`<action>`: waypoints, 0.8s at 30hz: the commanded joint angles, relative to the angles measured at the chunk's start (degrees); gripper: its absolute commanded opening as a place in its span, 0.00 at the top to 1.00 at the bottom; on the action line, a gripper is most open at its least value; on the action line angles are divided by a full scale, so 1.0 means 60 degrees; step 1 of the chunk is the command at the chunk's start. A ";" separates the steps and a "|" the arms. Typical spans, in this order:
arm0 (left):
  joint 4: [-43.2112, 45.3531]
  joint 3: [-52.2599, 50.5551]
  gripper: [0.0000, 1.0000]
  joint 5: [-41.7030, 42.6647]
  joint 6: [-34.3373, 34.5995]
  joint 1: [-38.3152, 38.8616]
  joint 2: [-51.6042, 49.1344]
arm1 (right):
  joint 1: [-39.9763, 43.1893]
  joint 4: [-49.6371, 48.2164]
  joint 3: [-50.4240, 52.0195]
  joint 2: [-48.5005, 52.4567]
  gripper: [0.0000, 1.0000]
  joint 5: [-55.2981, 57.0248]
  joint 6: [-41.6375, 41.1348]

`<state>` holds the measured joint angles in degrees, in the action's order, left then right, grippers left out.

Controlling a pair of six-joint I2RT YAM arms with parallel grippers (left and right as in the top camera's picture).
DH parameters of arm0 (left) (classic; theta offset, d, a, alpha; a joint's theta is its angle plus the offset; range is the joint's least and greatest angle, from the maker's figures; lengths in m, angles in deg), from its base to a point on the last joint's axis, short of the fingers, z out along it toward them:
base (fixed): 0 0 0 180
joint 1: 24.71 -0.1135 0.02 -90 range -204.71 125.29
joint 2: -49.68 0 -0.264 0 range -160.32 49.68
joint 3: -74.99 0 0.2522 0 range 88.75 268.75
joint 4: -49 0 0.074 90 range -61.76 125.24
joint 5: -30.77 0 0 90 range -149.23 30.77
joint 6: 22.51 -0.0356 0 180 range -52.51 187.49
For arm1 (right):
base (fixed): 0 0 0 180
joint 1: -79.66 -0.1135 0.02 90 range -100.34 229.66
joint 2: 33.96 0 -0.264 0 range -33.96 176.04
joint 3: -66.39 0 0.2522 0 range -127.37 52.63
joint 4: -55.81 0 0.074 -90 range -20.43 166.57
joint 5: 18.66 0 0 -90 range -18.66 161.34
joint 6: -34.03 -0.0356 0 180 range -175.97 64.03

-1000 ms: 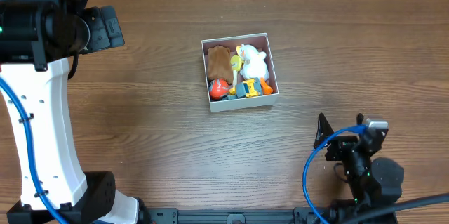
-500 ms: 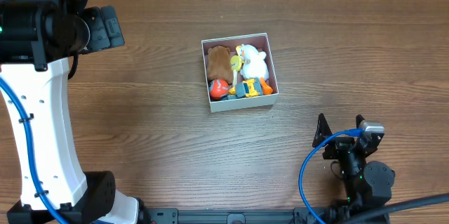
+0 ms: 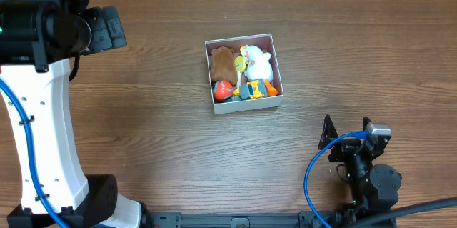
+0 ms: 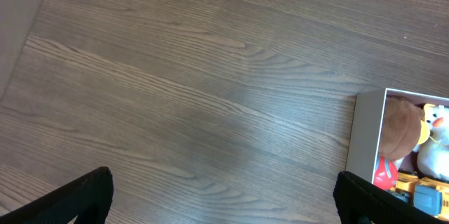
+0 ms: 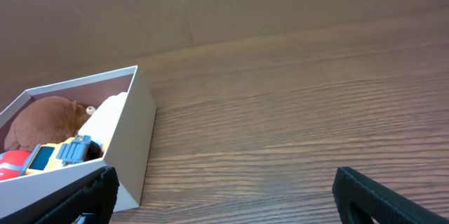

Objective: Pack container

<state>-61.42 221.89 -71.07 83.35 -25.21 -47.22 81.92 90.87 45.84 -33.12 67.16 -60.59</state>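
The container point(image 3: 245, 108) is a square white-walled box in the middle of the table, holding several toys: a brown plush point(image 3: 222, 61), a white plush point(image 3: 258, 63), a red ball point(image 3: 222, 91) and an orange-and-blue toy vehicle point(image 3: 255, 89). It also shows in the left wrist view point(image 4: 366, 133) and the right wrist view point(image 5: 132, 143). My right gripper point(image 3: 346, 125) is open and empty, low at the front right, below and right of the container. My left gripper point(image 4: 224, 196) is open and empty above bare wood left of the container; in the overhead view its fingers are hidden by the arm.
The white left arm column point(image 3: 43, 128) stands at the table's left side. The right arm's base and blue cable point(image 3: 314, 178) sit at the front right edge. A brown wall point(image 5: 210, 3) rises behind the table.
The right arm drew back slightly toward the front edge between one second ago and half a second ago; since then nothing has moved.
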 commanded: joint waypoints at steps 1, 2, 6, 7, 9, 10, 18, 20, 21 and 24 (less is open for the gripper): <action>0.0004 0.0080 0.00 -0.0029 -0.0178 -0.0040 0.0153 | 0.0007 -0.0058 0.0076 -0.0113 0.00 0.0080 0.0033; 0.0004 0.0080 0.00 -0.0029 -0.0178 -0.0040 0.0153 | 0.0007 -0.0058 0.0076 -0.0113 0.00 0.0080 0.0029; 0.0004 0.0080 0.00 -0.0029 -0.0178 -0.0040 0.0153 | 0.0007 -0.0058 0.0076 -0.0113 0.00 0.0080 0.0033; 0.0004 0.0080 0.00 -0.0029 -0.0178 -0.0040 0.0153 | 0.0007 -0.0058 0.0076 -0.0113 0.00 0.0080 0.0029; 0.0004 0.0080 0.00 -0.0033 -0.0182 -0.0040 0.0153 | 0.0007 -0.0058 0.0076 -0.0113 0.00 0.0080 0.0033; -0.0011 0.0080 0.00 -0.0102 -0.0182 -0.0040 0.0153 | 0.0007 -0.0058 0.0076 -0.0113 0.00 0.0080 0.0029; 0.2758 -0.1093 0.00 -0.0273 -0.0076 -0.0040 0.1180 | 0.0007 -0.0058 0.0076 -0.0113 0.00 0.0080 0.0033; 0.4506 -0.2626 0.00 -0.0273 -0.0076 -0.0040 0.1927 | 0.0007 -0.0058 0.0076 -0.0113 0.00 0.0080 0.0033; 0.5304 -0.3472 0.00 -0.0284 -0.0080 -0.0040 0.2328 | 0.0007 -0.0058 0.0076 -0.0113 0.00 0.0080 0.0033; 0.7297 -0.6153 0.00 -0.0379 -0.0124 -0.0040 0.3701 | 0.0007 -0.0058 0.0076 -0.0113 0.00 0.0080 0.0033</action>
<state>-25.21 198.90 -71.96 83.37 -25.21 -32.45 81.92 90.98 45.89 -33.12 67.29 -60.57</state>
